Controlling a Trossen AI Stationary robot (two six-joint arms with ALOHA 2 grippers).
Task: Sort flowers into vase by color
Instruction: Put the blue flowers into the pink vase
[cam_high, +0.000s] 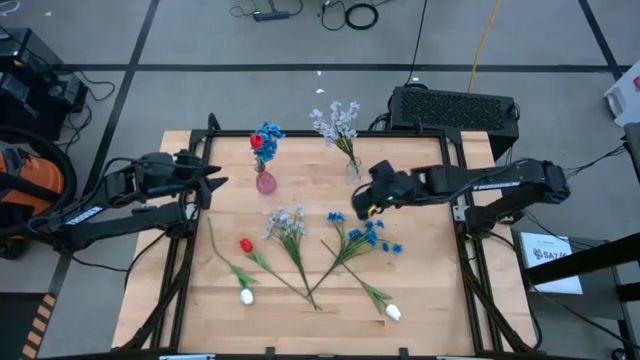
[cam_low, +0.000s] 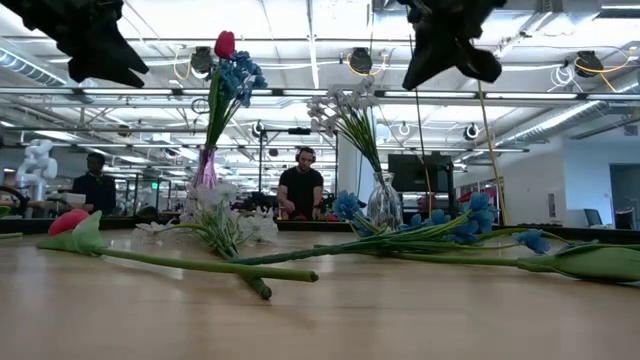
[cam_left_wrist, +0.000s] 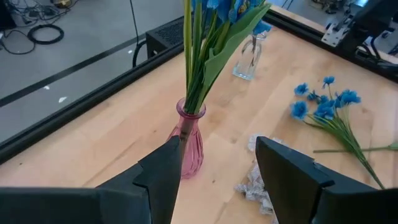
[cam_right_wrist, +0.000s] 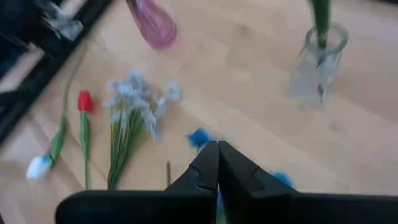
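Nearest flowers: white tulip bud (cam_high: 393, 313) on its green stem lies at the table's near edge, right of centre; a second white tulip bud (cam_high: 246, 296) lies further left, and a red tulip bud (cam_high: 246, 245) just behind that one (all three flat on the wood).
Loose blue cluster: blue flowers (cam_high: 370, 236) lie right of centre, stems running toward the middle, where they cross the other stems.
Loose pale spray: lavender-white spray (cam_high: 285, 222) lies near the middle of the table, between the red bud and the blue cluster.
Pink vase: pink vase (cam_high: 265, 182) stands upright at back left, holding blue flowers and one red tulip (cam_high: 257, 142).
Clear vase: clear glass vase (cam_high: 353, 171) stands upright at back centre, right of the pink one, holding a pale lavender-white spray (cam_high: 336, 120).
Left end effector: left end effector (cam_high: 212, 180) hovers above the table just left of the pink vase, fingers (cam_left_wrist: 289, 171) spread wide and empty (the vase shows between them in the wrist view, not touched).
Right end effector: right end effector (cam_high: 358, 206) hangs above the table, just in front of the clear vase and over the loose blue cluster, fingers (cam_right_wrist: 211, 165) pressed together, gripping nothing.
Table: wooden table (cam_high: 420, 290) in a dark frame.
Background: a person (cam_low: 299, 187) sits in the room beyond the table's far edge.
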